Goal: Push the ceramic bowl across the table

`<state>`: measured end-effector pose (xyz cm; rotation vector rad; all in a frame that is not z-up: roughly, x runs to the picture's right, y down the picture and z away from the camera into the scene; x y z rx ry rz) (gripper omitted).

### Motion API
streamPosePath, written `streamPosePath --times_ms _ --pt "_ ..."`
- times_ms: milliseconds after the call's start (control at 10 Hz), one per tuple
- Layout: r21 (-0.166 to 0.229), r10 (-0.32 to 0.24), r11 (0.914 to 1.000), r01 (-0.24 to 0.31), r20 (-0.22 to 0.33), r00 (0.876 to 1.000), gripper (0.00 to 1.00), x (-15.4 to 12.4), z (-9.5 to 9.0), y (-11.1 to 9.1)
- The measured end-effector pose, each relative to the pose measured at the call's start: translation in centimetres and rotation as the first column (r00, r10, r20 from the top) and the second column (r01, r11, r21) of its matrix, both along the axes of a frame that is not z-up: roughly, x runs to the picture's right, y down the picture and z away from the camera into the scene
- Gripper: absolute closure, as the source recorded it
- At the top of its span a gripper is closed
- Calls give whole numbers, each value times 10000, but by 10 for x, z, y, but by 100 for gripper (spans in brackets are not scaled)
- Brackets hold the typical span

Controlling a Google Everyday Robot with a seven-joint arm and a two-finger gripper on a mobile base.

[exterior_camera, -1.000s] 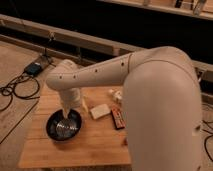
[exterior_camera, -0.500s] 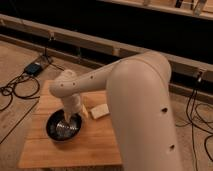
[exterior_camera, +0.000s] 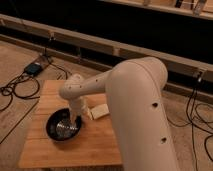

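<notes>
1. Clock ref: 12 = far edge of table, top of the view.
2. Round, shallow black ceramic bowl (exterior_camera: 59, 129) w/ glossy grey-speckled inside sits on the small rectangular table (exterior_camera: 50, 92) w/ light-brown plank top, in its left-near part.
3. White two-finger gripper (exterior_camera: 75, 120) hangs at the end of the bulky white arm (exterior_camera: 135, 100). It comes down at the bowl's 3 o'clock side, at or just inside the rim. Contact can't be confirmed, but it is part open.
4. Key relation: bowl centre lies approx. 9 o'clock from the gripper. Judged: a straight shove from this stance would send the bowl toward 9.
5. Bowl is round, so no long axis and no preferred push line. Only one arm, so no choice of side.
6. Edges and room:
   - 9 o'clock: left table edge is near the bowl, little room.
   - 6 o'clock: only a short strip of wood before the near edge.
   - 12 o'clock: widest bare wood.
   - 3 o'clock: small pale rectangular block (exterior_camera: 98, 112) lies just beside the gripper. Beyond it the arm hides the top.
7. Judged risk: a long push toward 9 could tip the bowl off the edge. A 12 o'clock line looks safer, but the gripper would first need to get to the bowl's 6 o'clock side.
</notes>
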<state>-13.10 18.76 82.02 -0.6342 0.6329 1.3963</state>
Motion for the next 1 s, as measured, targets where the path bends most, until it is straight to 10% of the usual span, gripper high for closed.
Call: streamPosePath --times_ms 1000 --pt "-338 576 9975 -623 -1261 9903 35 58 3 16"
